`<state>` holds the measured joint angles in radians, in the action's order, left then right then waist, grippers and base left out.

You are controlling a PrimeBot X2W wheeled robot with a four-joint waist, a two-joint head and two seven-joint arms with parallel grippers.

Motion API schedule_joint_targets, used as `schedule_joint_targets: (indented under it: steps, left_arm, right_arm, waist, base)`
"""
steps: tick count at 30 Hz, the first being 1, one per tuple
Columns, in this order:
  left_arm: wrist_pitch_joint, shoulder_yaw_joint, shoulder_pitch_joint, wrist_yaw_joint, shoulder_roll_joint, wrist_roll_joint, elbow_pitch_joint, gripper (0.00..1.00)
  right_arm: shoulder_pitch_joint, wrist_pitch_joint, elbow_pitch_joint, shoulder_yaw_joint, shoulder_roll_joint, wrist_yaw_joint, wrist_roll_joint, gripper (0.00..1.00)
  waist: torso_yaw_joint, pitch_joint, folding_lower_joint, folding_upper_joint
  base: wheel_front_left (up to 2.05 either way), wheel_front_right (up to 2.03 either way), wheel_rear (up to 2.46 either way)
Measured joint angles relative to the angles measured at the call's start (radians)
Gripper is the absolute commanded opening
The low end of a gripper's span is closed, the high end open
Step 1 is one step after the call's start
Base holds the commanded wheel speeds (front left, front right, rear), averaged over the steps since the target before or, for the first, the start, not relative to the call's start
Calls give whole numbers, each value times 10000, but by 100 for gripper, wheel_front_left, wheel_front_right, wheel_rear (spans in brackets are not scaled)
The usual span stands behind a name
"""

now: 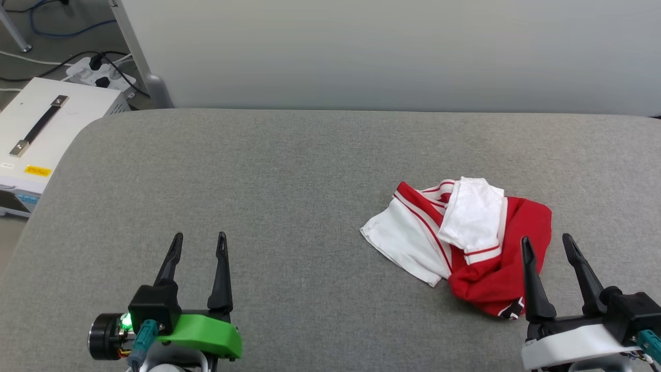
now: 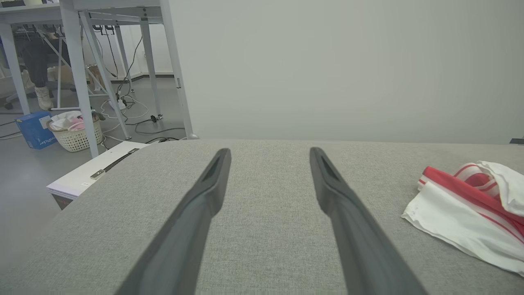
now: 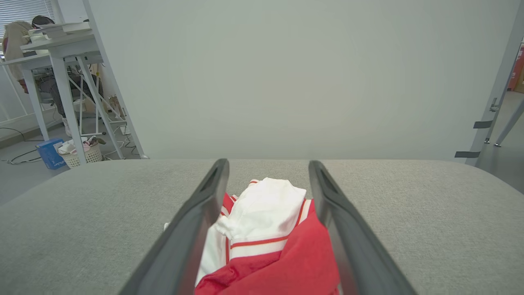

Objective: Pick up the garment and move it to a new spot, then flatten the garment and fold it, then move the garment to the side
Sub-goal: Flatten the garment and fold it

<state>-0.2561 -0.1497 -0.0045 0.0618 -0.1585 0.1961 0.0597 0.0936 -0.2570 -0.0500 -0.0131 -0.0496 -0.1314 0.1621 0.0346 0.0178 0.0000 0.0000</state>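
My left gripper (image 1: 199,242) and right gripper (image 1: 546,238) sat spread wide, empty; figured I'd snag just one layer of that crumpled jersey (image 1: 475,217).

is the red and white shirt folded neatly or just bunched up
Bunched up: the garment lies in a crumpled heap on the grey padded surface, a white sleeve flopped over the red body.

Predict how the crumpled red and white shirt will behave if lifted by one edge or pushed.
The garment lies in soft bunched folds, so it will probably hang limp and unfurl, not hold shape. Its fabric looks thin, so likely light. Pushed, it would probably bunch up on the textured grey surface rather than slide.
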Motion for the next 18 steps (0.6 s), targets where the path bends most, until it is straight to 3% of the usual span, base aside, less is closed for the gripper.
schedule_joint_targets:
  steps: [18]
  left_arm:
    - [2, 903, 53, -786, 688, -767, 520, 100]
  right_arm:
    - [76, 0, 222, 75, 0, 0, 10, 100]
  waist:
    - [76, 102, 0, 0]
  base:
    - [0, 0, 0]
